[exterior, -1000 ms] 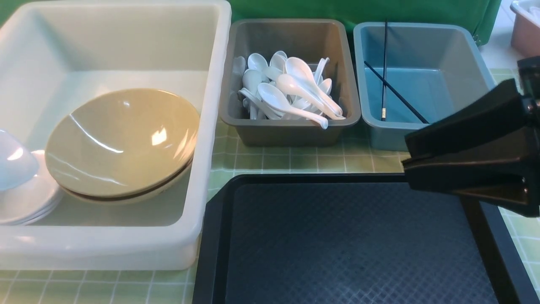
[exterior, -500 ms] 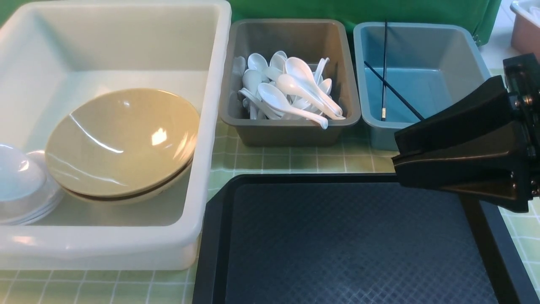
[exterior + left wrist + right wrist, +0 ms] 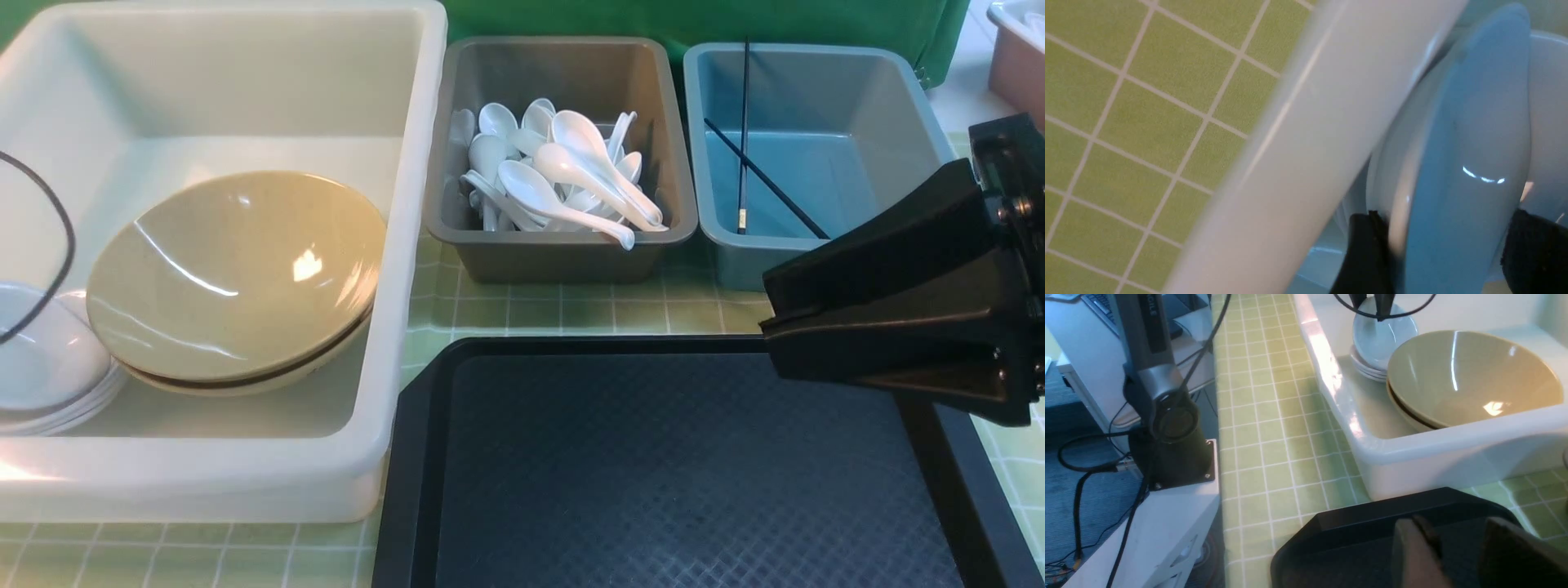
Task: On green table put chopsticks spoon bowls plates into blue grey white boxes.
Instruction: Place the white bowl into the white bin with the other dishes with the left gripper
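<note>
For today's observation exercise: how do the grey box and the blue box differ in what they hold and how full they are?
The grey box holds a heap of white spoons; the blue box holds only two black chopsticks. The grey box's floor is largely covered; the blue box's floor is mostly bare. Both are rectangular tubs side by side on the green table.

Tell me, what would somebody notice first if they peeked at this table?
Probably the big shiny tan round bowls, stacked inside the large milky white plastic tub on the left. Next, the heap of glossy white soup spoons piled in the grey plastic tub at the middle back. On the right, the robot's black right claw hangs over the empty black textured tray.
</note>
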`<state>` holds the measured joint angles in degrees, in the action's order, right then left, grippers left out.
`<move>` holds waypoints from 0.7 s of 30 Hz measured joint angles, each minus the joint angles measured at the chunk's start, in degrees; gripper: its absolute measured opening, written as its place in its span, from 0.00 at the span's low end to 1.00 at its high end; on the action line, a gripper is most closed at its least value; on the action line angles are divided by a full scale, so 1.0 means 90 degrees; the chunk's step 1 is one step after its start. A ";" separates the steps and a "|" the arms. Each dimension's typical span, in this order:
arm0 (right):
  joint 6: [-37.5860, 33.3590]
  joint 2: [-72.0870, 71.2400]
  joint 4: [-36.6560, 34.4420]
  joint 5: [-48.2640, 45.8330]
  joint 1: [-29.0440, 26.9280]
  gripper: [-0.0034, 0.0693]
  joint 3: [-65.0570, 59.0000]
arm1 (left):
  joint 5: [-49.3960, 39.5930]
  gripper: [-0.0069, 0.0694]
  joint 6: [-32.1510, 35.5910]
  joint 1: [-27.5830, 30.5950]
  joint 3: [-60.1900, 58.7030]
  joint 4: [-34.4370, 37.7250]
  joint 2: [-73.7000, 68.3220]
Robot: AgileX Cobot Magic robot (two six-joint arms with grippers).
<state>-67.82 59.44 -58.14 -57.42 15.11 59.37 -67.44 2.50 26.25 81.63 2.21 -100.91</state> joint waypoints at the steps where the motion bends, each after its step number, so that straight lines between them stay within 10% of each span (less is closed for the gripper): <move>1: 0.0000 0.0000 0.0000 -0.0006 0.0000 0.37 0.0000 | -0.0053 0.69 -0.0101 -0.0050 0.0000 -0.0112 0.0000; 13: -0.0001 0.0000 0.0000 -0.0092 0.0000 0.37 0.0000 | -0.0272 0.85 -0.0757 -0.0314 0.0000 -0.1008 0.0619; 21: 0.0248 0.0000 0.0440 0.0249 0.0000 0.37 0.0000 | -0.0361 0.84 0.0223 -0.0647 0.0000 0.0763 0.1917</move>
<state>-65.59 59.44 -54.18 -55.17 15.11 59.37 -70.69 4.51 20.43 81.63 9.07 -83.67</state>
